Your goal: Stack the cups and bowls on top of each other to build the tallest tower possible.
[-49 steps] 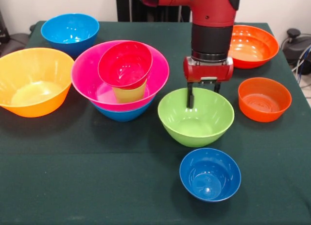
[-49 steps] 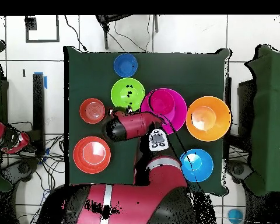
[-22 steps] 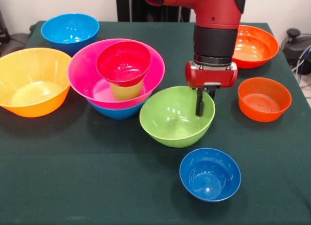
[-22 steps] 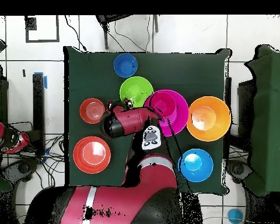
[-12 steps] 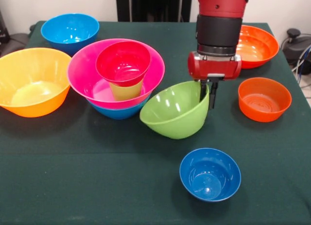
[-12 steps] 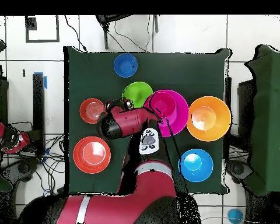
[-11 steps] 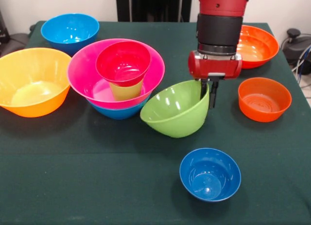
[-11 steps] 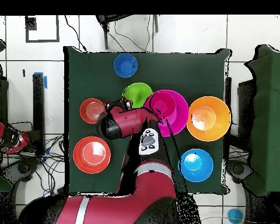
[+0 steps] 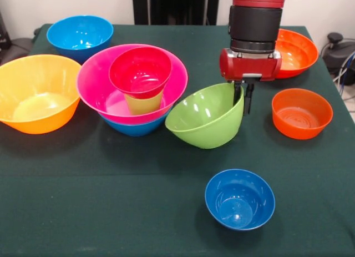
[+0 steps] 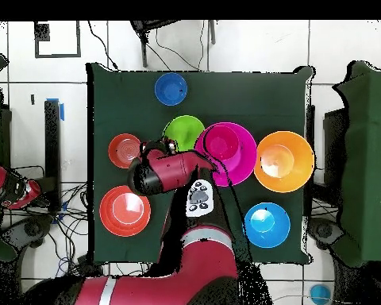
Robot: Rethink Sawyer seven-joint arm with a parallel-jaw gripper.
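My gripper (image 9: 242, 100) is shut on the right rim of the green bowl (image 9: 205, 123), which hangs tilted toward the left, lifted off the cloth. From overhead the green bowl (image 10: 182, 130) shows just beyond my arm. The tower stands to its left: a blue bowl (image 9: 136, 129) at the bottom, the large pink bowl (image 9: 100, 87) in it, the lime cup (image 9: 143, 105) inside that, and a small crimson bowl (image 9: 141, 72) on the cup. Overhead, the pink bowl (image 10: 240, 152) sits beside the green one.
A large orange-yellow bowl (image 9: 37, 92) sits at the left, a blue bowl (image 9: 80, 36) behind it. Two red-orange bowls (image 9: 300, 112) (image 9: 292, 51) stand at the right. A small blue bowl (image 9: 239, 198) lies near the front. The green table cloth (image 9: 111, 201) spreads underneath.
The gripper closed on the green bowl's rim, then rose and shifted slightly right, tipping the bowl and lifting it off the cloth. The pink stack got nudged a little to the left.
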